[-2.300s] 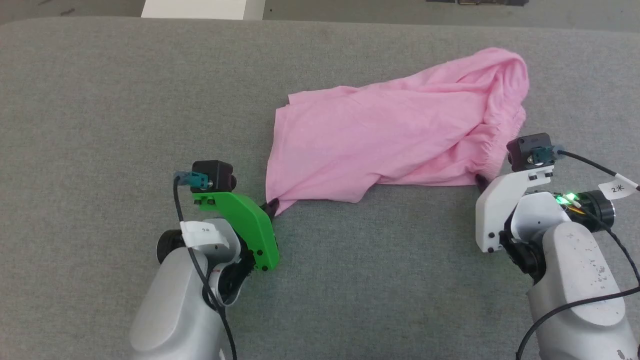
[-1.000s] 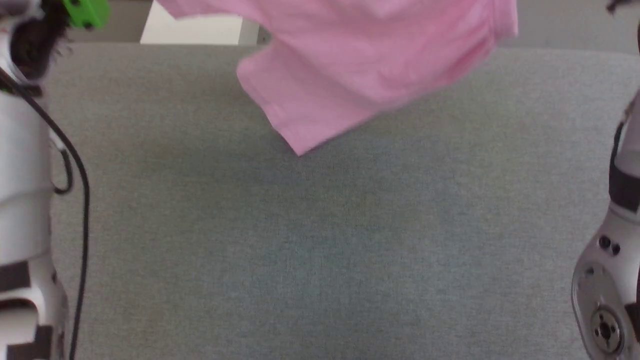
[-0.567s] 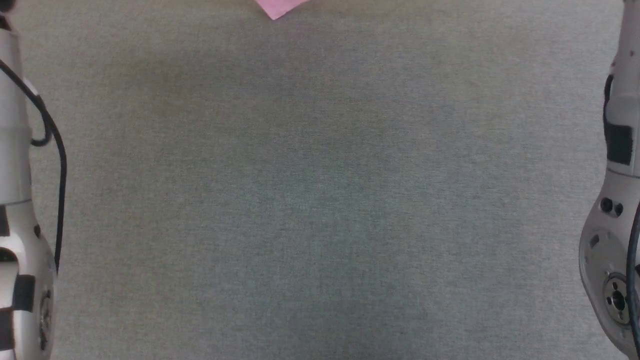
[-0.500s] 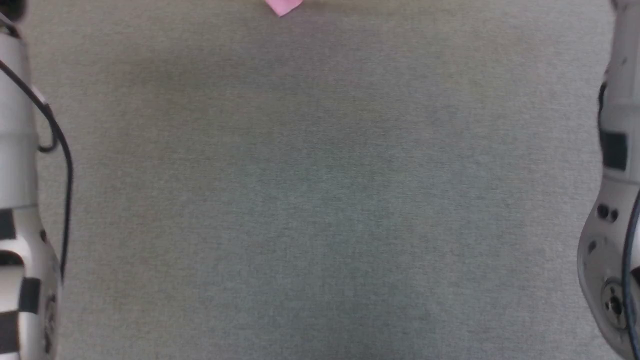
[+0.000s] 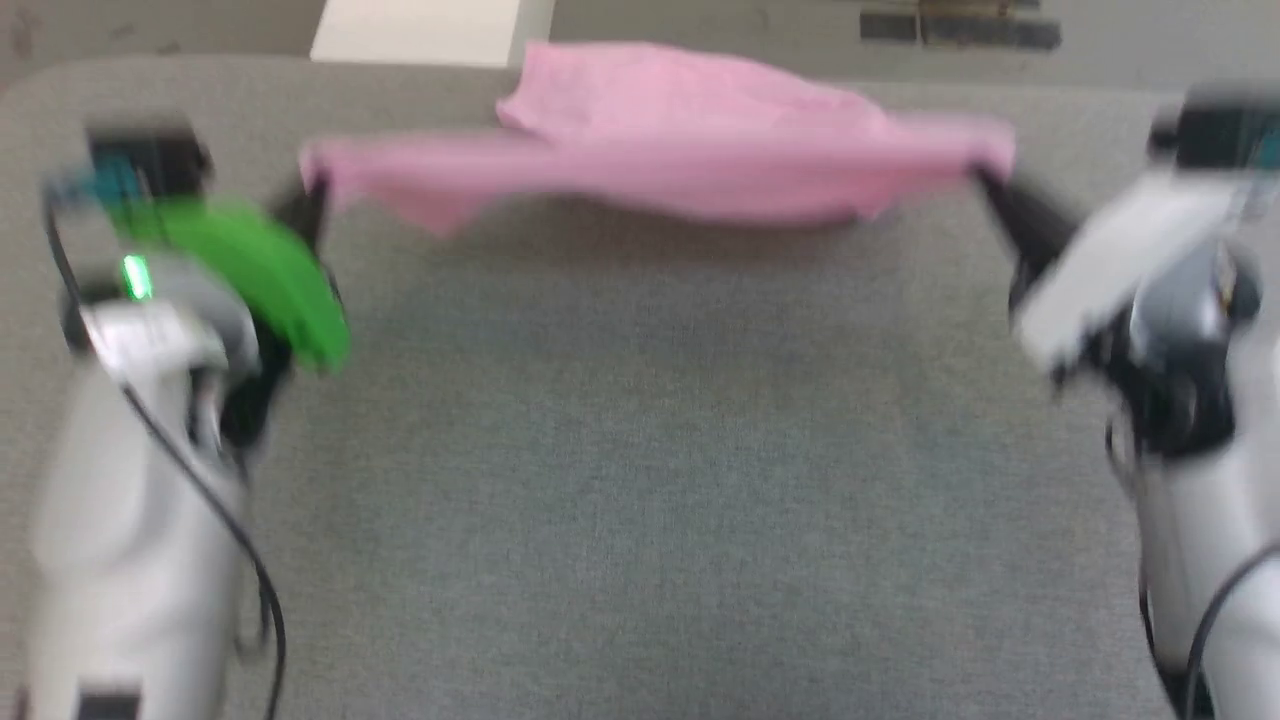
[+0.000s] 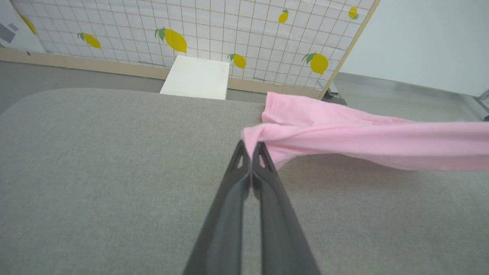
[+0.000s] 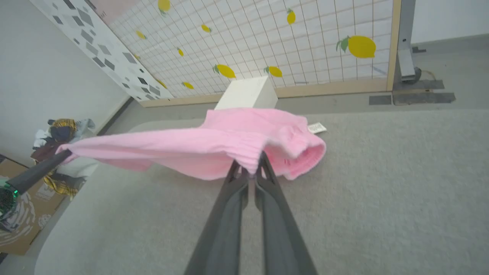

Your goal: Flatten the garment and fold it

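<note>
The garment [image 5: 650, 160] is up off the table, a pink band pulled out wide between the 2 grippers over the far half of the grey cloth-covered table [image 5: 640, 500]. There's a shadow under its middle, so that part hangs clear. Whether the bunched far fold brushes the surface, I can't tell.

From the right wrist view the garment [image 7: 198, 147] shows a gathered hem curling down at the near end, with a small white label [image 7: 316, 128] poking out just behind it.

The left gripper [image 5: 310, 200] has the left corner. In the left wrist view, the left gripper [image 6: 250, 147] has its 2 dark fingers pressed together with pink cloth [image 6: 363, 141] pinched at the tips.

Same on the other side: the right gripper [image 5: 985, 180] is clamped on the right end, its fingers closed on the ribbed edge at the tips [image 7: 250, 168].

The head view is blurred, so the arms look smeared.

Beyond the table's far edge sits a white box [image 6: 196, 78], and behind it a lemon-print grid screen [image 6: 191, 30]. Off to one side there's a heap of clothes [image 7: 57, 133].
</note>
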`<state>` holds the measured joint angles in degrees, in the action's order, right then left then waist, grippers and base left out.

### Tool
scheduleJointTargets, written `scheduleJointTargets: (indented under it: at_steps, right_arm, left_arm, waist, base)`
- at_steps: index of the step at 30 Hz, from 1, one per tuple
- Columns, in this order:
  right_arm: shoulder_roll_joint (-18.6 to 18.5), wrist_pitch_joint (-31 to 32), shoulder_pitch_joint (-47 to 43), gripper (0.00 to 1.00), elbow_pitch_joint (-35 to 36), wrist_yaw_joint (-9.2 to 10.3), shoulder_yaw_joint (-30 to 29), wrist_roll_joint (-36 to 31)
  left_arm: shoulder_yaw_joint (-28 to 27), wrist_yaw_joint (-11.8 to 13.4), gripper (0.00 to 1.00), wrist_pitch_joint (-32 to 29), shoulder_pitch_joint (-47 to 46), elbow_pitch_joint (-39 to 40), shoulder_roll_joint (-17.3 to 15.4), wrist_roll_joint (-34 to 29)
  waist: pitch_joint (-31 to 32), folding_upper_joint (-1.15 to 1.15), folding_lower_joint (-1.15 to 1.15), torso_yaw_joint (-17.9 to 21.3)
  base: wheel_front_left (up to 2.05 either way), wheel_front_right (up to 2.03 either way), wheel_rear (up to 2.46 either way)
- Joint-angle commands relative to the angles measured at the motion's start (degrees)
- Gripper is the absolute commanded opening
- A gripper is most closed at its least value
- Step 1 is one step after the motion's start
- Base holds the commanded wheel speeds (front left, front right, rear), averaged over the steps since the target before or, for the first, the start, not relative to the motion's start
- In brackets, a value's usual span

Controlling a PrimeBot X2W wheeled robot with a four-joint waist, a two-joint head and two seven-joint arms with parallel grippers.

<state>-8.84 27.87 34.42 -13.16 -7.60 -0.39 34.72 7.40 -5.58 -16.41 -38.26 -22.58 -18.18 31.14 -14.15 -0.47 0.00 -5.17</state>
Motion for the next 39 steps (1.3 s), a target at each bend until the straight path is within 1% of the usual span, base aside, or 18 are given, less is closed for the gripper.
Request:
scheduleJointTargets:
  at_steps: [1, 3, 7, 9, 11, 17, 21, 25, 28, 31, 34, 39]
  right_arm:
    - [-1.21, 0.51, -3.57, 0.0, 1.61, 0.11, 0.08, 0.51]
    - [-1.58, 1.44, -9.25, 0.0, 3.7, 0.11, 0.19, 1.4]
    - [-2.88, 3.17, -19.26, 0.0, 7.33, 0.11, -0.08, 1.91]
    - [-3.76, 4.38, -23.2, 0.0, 8.59, 0.11, 0.06, 1.49]
    - [-4.64, 6.0, -27.1, 0.0, 9.69, 0.11, 0.29, 1.19]
    - [-7.19, 14.11, -37.01, 0.0, 13.25, 0.11, -0.03, -1.56]
    - [-6.81, 21.32, -41.6, 0.0, 15.76, 0.11, -2.18, -2.91]
    - [-5.52, 28.34, -44.51, 0.0, 18.45, 0.11, -4.61, -4.48]
    - [-3.11, 29.23, -44.37, 0.0, 20.99, 0.11, -6.76, -4.45]
    - [-1.03, 28.49, -42.8, 0.0, 22.76, 0.11, -8.17, -4.82]
    - [0.1, 27.95, -40.63, 0.0, 23.5, 0.11, -8.8, -5.1]
    - [1.17, 27.17, -35.58, 0.0, 23.41, 0.11, -9.35, -5.7]
  left_arm:
    - [-0.81, 1.36, 0.0, -0.89, 4.51, 1.92, 0.04, 1.07]
    - [-1.51, 3.37, 0.0, -2.08, 11.48, 6.14, 0.44, 2.04]
    - [-1.86, 7.72, 0.0, -6.58, 26.48, 14.54, 1.39, 3.8]
    - [-1.96, 9.83, 0.0, -8.6, 32.92, 18.1, 1.7, 4.36]
    - [-1.56, 11.38, 0.0, -10.81, 38.32, 21.1, 1.93, 4.83]
    - [-0.44, 15.64, 0.0, -18.02, 50.43, 29.09, 1.28, 5.72]
    - [0.02, 17.89, 0.0, -22.69, 56.55, 34.2, 1.02, 7.25]
    - [-0.38, 19.4, 0.0, -25.28, 61.01, 39.18, 0.79, 8.8]
    - [-1.15, 19.46, 0.0, -24.66, 61.39, 41.64, 0.7, 9.04]
    - [-1.35, 18.36, 0.0, -23.64, 58.46, 42.49, 0.2, 8.63]
    - [-0.84, 16.53, 0.0, -22.87, 52.79, 41.53, -0.19, 8.21]
    - [1.06, 12.31, 0.0, -22.22, 38.97, 35.27, -0.54, 7.6]
  waist:
    - [4.16, 0.47, 0.0, 0.22]
    - [5.9, 0.47, 0.0, 0.45]
    - [8.93, 0.47, 0.0, 0.4]
    - [9.99, 0.47, 0.0, 0.27]
    - [11.0, 0.47, 0.0, -0.32]
    - [12.82, 0.47, 0.0, -1.11]
    - [13.44, 0.47, 0.0, -1.14]
    - [13.68, 0.47, 0.0, -0.89]
    - [13.52, 0.47, 0.0, -0.74]
    - [12.78, 0.47, 0.0, -0.52]
    - [11.45, 0.47, 0.0, -0.29]
    - [7.35, 0.47, 0.0, 0.41]
  base:
    - [0.0, 0.0, 0.0]
    - [0.0, 0.0, 0.0]
    - [0.0, 0.0, 0.0]
    - [0.0, 0.0, 0.0]
    - [0.0, 0.0, 0.0]
    - [0.0, 0.0, 0.0]
    - [0.0, 0.0, 0.0]
    - [0.0, 0.0, 0.0]
    - [0.0, 0.0, 0.0]
    - [0.0, 0.0, 0.0]
    - [0.0, 0.0, 0.0]
    - [0.0, 0.0, 0.0]
